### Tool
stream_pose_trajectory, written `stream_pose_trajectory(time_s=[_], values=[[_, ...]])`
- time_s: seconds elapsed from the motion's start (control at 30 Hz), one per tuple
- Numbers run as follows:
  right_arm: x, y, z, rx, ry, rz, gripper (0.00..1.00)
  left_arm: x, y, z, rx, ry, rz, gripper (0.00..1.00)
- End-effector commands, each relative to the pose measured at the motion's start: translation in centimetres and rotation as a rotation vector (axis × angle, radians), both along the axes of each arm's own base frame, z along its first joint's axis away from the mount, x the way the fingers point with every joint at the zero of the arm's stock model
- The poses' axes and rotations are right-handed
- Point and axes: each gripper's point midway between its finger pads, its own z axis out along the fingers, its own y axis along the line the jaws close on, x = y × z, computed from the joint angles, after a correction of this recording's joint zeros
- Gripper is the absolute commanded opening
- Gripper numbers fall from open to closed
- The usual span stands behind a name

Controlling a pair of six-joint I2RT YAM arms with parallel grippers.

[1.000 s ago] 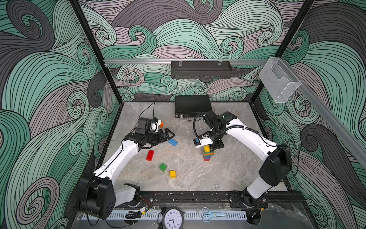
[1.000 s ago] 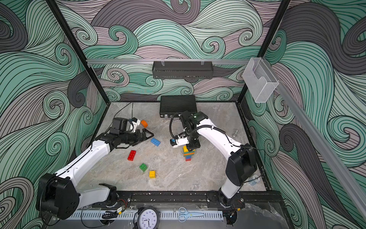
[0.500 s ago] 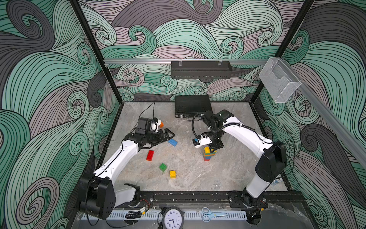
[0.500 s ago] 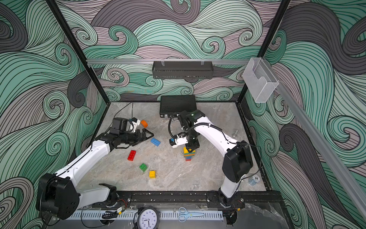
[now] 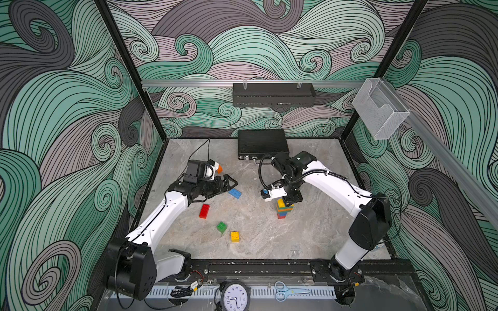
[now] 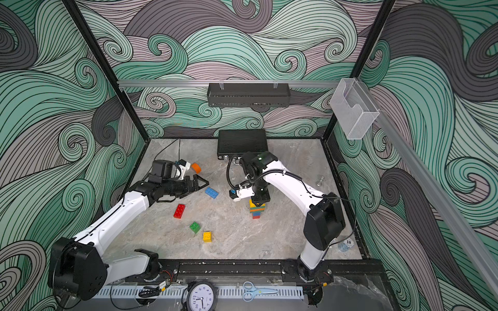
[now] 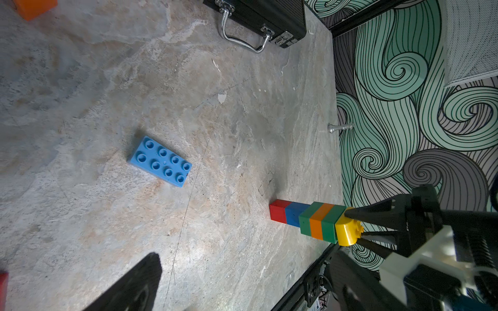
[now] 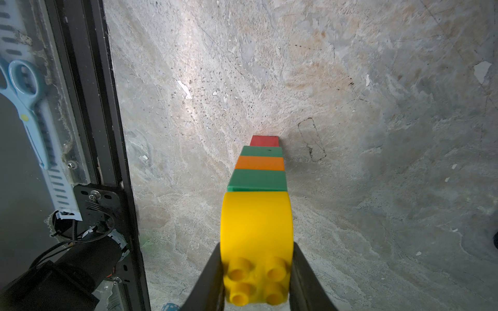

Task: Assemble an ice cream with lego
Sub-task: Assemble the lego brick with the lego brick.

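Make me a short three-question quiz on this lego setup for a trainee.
1. True or false: the right tool is shut on the yellow half-round piece topping the tower.
2. The left wrist view shows one loose oblong brick whole, studs up. Which colour is it? A red; B blue; C green.
3. Fill in: the tower's bottom brick is ___.
Key: 1 true; 2 B; 3 red.
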Motion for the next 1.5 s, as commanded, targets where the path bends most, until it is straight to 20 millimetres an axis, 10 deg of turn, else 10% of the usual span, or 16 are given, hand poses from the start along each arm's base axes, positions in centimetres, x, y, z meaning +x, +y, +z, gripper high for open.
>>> stream_pose_trajectory(time_s=[0.0, 1.47], values=[[-0.9, -1.1, -2.9, -0.096, 0.071, 0.001, 0.0, -0.4, 0.3, 0.1, 0.01, -0.004, 0.0, 0.98], [-5.1, -2.5, -8.5, -0.28, 0.281, -0.144, 0.0, -0.3, 0.4, 0.4, 0.019, -0.009, 0.001, 0.98]])
